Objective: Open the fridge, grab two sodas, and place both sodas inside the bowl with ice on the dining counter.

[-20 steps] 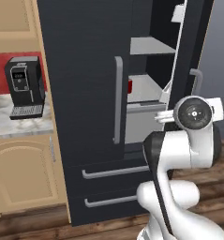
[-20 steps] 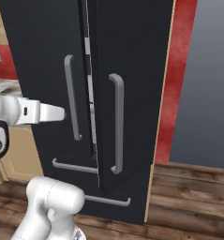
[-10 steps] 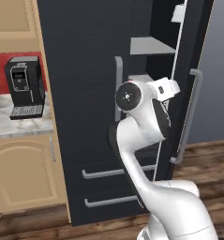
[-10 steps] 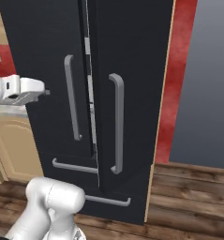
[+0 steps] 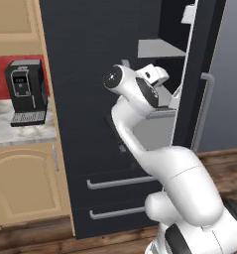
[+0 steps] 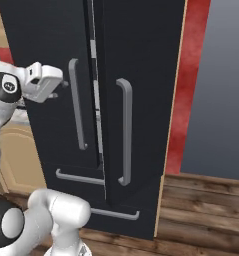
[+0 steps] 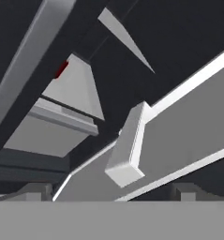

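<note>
Currently, notes taken one view after another.

Left base view, fridge: the fridge (image 5: 105,49) fills the centre of the frame, tall and black; its right door (image 5: 204,74) stands swung open at the upper right, edge-on to the camera, with a grey bar handle (image 5: 205,106) on its outer face.
Left base view, interior: grey shelves (image 5: 157,48) show in the gap between the shut left door and the open one.
Left base view, arm: white arm rises from the lower right and bends up to centre frame; its hand sits at the mouth of the opening, just left of the open door's edge.
Left base view, drawers: two lower drawers with horizontal grey handles (image 5: 117,182), lower centre.
Left base view, desk: marble-topped desk (image 5: 21,130) on tan cabinets at left, carrying a black coffee machine (image 5: 26,93).

Right base view, fridge: both black doors face the camera, each with a long vertical grey handle (image 6: 125,131); red wall (image 6: 191,80) to the right.
Right base view, end effector: end effector (image 6: 58,85) at the upper left, against the left door, near the top of its handle.

Hand view, end effector: fingers (image 7: 36,191) sit at the bottom corners, wide apart, nothing between them.
Hand view, interior: tilted view of pale grey shelves (image 7: 179,122) and a door bin; a small red patch (image 7: 61,69) shows upper left, too small to identify.
</note>
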### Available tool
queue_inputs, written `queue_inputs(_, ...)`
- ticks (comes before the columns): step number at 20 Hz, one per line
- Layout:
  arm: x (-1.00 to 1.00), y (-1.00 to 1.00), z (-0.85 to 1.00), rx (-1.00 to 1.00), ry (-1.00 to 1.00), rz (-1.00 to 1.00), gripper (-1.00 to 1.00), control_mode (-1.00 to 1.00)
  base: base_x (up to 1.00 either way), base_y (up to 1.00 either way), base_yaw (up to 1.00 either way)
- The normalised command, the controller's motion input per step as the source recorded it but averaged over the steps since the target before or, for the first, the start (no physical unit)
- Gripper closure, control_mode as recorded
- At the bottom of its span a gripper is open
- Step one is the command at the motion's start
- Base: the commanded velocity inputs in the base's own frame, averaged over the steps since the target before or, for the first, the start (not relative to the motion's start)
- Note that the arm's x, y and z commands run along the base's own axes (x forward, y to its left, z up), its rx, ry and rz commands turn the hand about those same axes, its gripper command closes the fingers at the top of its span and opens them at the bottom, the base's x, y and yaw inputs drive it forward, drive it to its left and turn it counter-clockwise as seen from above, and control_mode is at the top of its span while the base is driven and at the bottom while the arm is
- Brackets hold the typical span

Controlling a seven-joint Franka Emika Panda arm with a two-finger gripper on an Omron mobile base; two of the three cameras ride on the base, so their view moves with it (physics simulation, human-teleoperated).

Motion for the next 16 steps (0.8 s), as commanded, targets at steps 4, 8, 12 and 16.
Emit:
queue_inputs(4, 0.85, -0.48, 0.00, -0.04, 0.14, 0.00, -1.00, -1.00, 0.00, 0.00, 0.00)
queue_inputs(8, 0.32, -0.92, 0.00, 0.00, 0.06, -0.01, -1.00, -1.00, 0.00, 0.00, 0.00)
queue_inputs(12, 0.31, -0.83, 0.00, 0.00, 0.08, -0.03, -1.00, -1.00, 0.00, 0.00, 0.00)
queue_inputs(16, 0.24, -0.84, 0.00, 0.00, 0.07, -0.05, -1.00, -1.00, 0.00, 0.00, 0.00)
